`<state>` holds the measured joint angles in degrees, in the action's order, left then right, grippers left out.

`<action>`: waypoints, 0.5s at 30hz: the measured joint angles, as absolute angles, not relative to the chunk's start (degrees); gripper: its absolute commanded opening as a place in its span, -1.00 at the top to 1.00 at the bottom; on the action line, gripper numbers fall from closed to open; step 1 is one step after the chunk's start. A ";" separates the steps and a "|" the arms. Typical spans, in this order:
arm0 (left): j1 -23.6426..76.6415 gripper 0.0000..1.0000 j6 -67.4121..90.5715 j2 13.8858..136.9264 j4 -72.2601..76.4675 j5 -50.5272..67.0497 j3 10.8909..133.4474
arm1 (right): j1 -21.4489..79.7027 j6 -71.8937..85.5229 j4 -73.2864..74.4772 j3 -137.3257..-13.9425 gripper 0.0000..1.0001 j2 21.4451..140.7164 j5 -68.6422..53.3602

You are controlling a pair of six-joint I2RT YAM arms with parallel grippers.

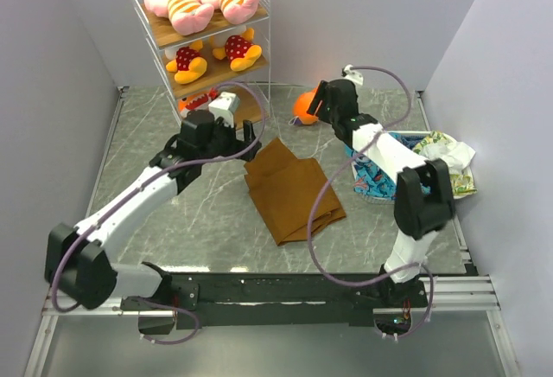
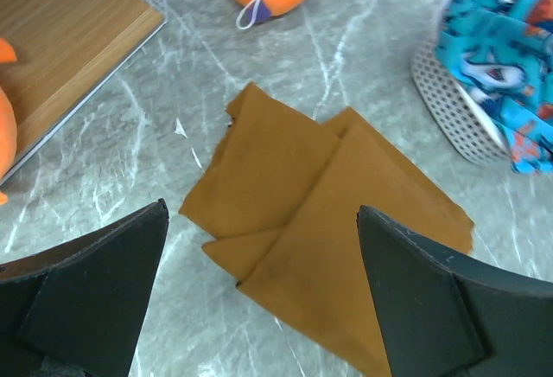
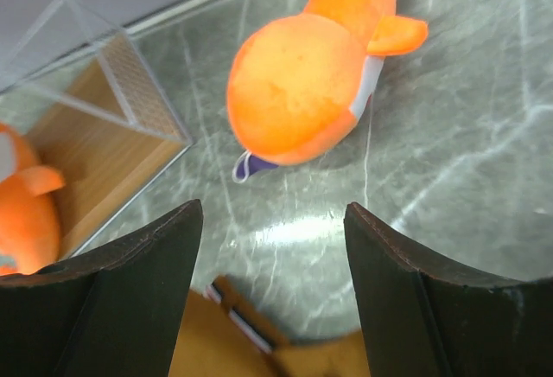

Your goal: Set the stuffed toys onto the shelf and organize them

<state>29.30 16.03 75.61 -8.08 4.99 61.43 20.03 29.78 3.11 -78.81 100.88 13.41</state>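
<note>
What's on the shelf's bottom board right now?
One orange shark toward its left end. The wrist views show bare bottom board beside it. From above, the left arm covers only part of that board.

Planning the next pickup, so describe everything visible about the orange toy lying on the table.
The orange shark is a plump, soft plush: bright orange, with a pale belly strip, a side fin, a tail end and a small looped tag. It lies on the grey marbled table, just off the shelf corner, touching neither it nor the brown cloth. The right gripper hangs above it, jaws open, not touching.
</note>
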 measured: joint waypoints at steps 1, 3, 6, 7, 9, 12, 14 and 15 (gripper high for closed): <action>29.30 -0.93 15.62 74.30 -8.05 5.61 60.73 | 19.94 30.28 3.36 -79.92 -0.47 102.63 13.19; 29.30 -0.93 14.83 71.48 -7.90 5.85 58.92 | 19.70 32.05 4.01 -82.81 -0.47 106.91 12.99; 29.45 -0.93 14.09 67.90 -7.75 5.58 56.29 | 19.27 35.20 5.23 -87.44 -0.47 113.12 13.08; 29.47 -0.93 13.98 66.83 -7.66 5.21 55.51 | 19.14 36.10 5.41 -88.71 -0.47 114.59 13.06; 29.52 -0.93 13.72 64.73 -7.20 4.64 54.13 | 18.68 38.33 6.22 -92.75 -0.46 118.76 12.93; 29.63 -0.93 13.19 62.24 -6.28 3.57 53.06 | 17.96 41.06 6.92 -98.45 -0.37 124.16 12.91; 29.63 -0.93 12.93 60.99 -5.45 2.63 52.64 | 17.50 42.74 7.55 -100.88 -0.22 126.76 13.23; 29.63 -0.93 12.82 60.62 -5.08 2.22 52.60 | 17.28 43.53 7.57 -101.27 -0.11 127.52 13.41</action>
